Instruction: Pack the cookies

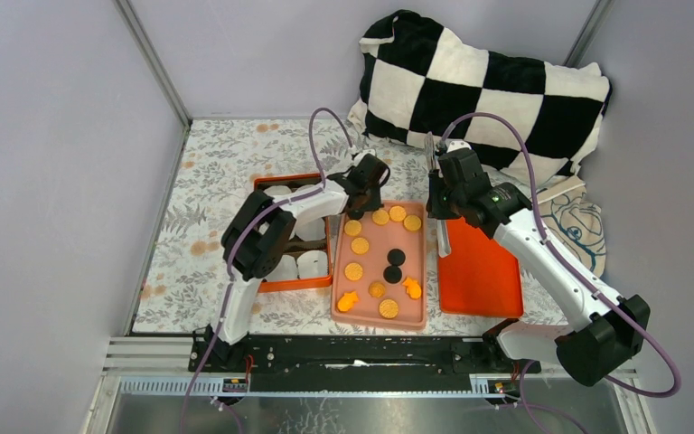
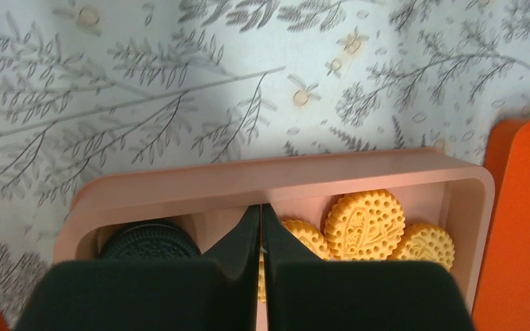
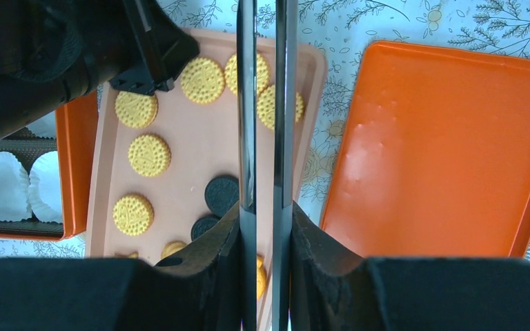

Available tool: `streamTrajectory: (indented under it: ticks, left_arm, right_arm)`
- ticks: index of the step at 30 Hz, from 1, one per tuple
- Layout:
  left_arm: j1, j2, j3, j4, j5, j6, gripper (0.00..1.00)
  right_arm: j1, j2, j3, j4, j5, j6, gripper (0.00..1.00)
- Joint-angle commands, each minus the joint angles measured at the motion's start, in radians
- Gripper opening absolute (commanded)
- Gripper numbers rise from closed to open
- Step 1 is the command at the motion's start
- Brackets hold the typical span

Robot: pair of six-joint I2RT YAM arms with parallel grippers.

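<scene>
Several golden round cookies (image 1: 353, 270), three black cookies (image 1: 396, 256) and two irregular orange ones (image 1: 347, 301) lie on a pink tray (image 1: 379, 324). My left gripper (image 1: 359, 201) is shut and hangs low over the tray's far left end. In the left wrist view it (image 2: 260, 210) sits between a black cookie (image 2: 148, 241) and golden cookies (image 2: 364, 224); a sliver of golden cookie shows through the slit. My right gripper (image 1: 436, 210) is shut on metal tongs (image 1: 442, 237) at the tray's right rim. The right wrist view shows the gripper (image 3: 266, 214), the tongs (image 3: 247, 103) and the cookies (image 3: 149, 154).
An orange box (image 1: 271, 285) with white paper cups (image 1: 312, 264) stands left of the pink tray. A flat orange lid (image 1: 479, 271) lies to its right. A black-and-white checkered pillow (image 1: 479, 86) and a printed cloth (image 1: 578, 226) sit at the back right.
</scene>
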Motion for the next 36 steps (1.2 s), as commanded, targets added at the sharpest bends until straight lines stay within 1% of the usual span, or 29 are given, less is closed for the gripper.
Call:
streamTrajectory:
  ticks: [1,6,12,16,19,22,24,26,27,28,32,36]
  left_arm:
    - [0.018,0.106,0.104,-0.042,-0.086,0.022,0.03]
    - [0.088,0.175,0.212,-0.075,-0.100,0.022,0.03]
    - [0.194,0.202,0.230,-0.073,-0.107,0.000,0.03]
    - [0.251,0.199,0.213,-0.030,-0.052,0.012,0.03]
    - [0.255,0.183,0.216,0.020,0.029,0.071,0.03]
    - [0.226,0.111,0.168,0.080,0.087,0.094,0.04]
    - [0.190,0.033,0.127,0.106,0.085,0.104,0.05]
    - [0.146,-0.052,0.089,0.119,0.074,0.104,0.06]
    - [0.125,-0.096,0.072,0.123,0.073,0.104,0.06]
    - [0.100,-0.148,0.058,0.122,0.074,0.103,0.07]
    - [0.052,-0.295,0.008,0.091,0.075,0.099,0.09]
    - [0.033,-0.413,-0.047,0.050,0.065,0.102,0.11]
  right_arm:
    - [0.007,-0.034,0.018,0.008,0.017,-0.008,0.21]
    - [0.008,-0.031,0.004,-0.003,-0.008,-0.016,0.21]
    - [0.007,-0.047,-0.029,-0.010,-0.051,-0.016,0.21]
    - [0.007,-0.043,-0.037,-0.015,-0.067,-0.021,0.21]
    - [0.008,-0.028,-0.034,-0.014,-0.085,-0.028,0.21]
    - [0.010,-0.015,-0.029,-0.021,-0.109,-0.035,0.22]
    - [0.018,-0.006,-0.029,-0.033,-0.120,-0.041,0.23]
    - [0.024,0.004,-0.037,-0.045,-0.127,-0.050,0.28]
    - [0.026,0.010,-0.043,-0.050,-0.129,-0.052,0.33]
    - [0.027,0.016,-0.053,-0.054,-0.129,-0.052,0.35]
    - [0.031,0.078,-0.072,-0.084,-0.132,-0.046,0.36]
    - [0.039,0.124,-0.053,-0.112,-0.123,-0.027,0.35]
